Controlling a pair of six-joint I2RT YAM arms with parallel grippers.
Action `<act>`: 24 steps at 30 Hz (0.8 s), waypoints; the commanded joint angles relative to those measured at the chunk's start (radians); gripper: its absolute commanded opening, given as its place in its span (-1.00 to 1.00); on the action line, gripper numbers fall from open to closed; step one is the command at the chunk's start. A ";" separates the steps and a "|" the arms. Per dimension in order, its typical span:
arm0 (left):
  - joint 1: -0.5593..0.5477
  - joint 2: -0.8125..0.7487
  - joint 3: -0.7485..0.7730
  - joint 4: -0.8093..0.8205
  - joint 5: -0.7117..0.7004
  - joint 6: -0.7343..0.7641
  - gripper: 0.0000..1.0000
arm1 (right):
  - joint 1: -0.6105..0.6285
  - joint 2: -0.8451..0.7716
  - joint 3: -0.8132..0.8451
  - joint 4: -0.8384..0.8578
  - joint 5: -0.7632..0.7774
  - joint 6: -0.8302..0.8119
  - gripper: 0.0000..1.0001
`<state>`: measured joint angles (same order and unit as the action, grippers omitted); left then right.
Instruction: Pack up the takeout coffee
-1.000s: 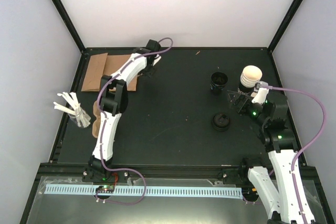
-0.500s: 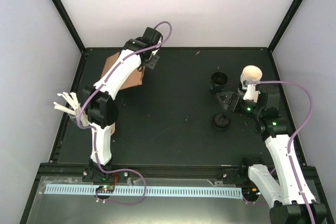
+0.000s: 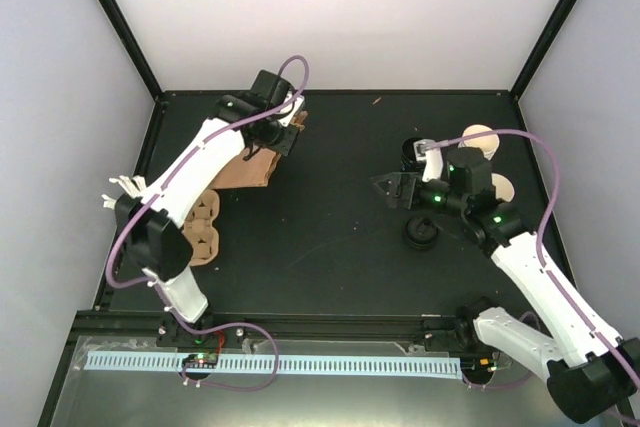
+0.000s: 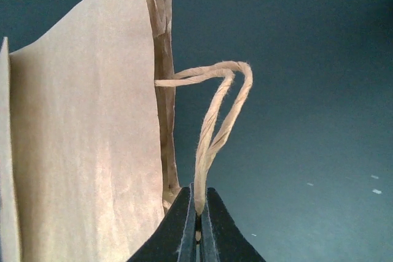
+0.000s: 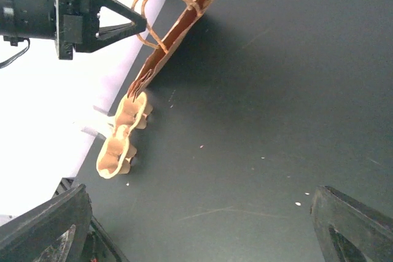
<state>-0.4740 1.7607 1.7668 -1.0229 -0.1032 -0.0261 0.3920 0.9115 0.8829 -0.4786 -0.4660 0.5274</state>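
At the bench's far-left corner the left gripper (image 4: pixel 198 207) has its jaws clamped on the twine handle (image 4: pixel 215 115) of the paper bag (image 4: pixel 86 151). The bag wants standing upright, mouth open, before any cup goes in. Right of centre the right gripper (image 3: pixel 392 187) hangs with jaws wide apart and empty, and the takeout coffee (image 3: pixel 503 187) seems to be the cream mouth near the right edge, only partly visible.

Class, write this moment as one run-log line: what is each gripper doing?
left gripper: shut on handle of paper bag | right gripper: open, empty | cup carrier: on table beside bag
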 commanded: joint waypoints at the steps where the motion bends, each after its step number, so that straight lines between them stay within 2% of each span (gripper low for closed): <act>1: -0.008 -0.107 -0.100 0.123 0.221 -0.035 -0.97 | 0.107 0.058 0.061 0.052 0.113 0.029 1.00; 7: -0.011 -0.170 -0.158 0.142 0.345 -0.041 -0.97 | 0.133 0.083 0.114 0.028 0.162 0.014 1.00; 15: -0.015 -0.272 -0.262 0.232 0.551 -0.054 -0.97 | 0.123 0.016 0.099 -0.008 0.214 0.080 1.00; 24: -0.034 -0.358 -0.352 0.348 0.764 -0.109 -0.97 | 0.122 -0.019 0.054 0.004 0.169 0.031 1.00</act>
<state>-0.4927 1.4467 1.4372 -0.7708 0.5068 -0.0948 0.5156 0.8871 0.9504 -0.4747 -0.2745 0.5846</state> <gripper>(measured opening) 0.024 0.999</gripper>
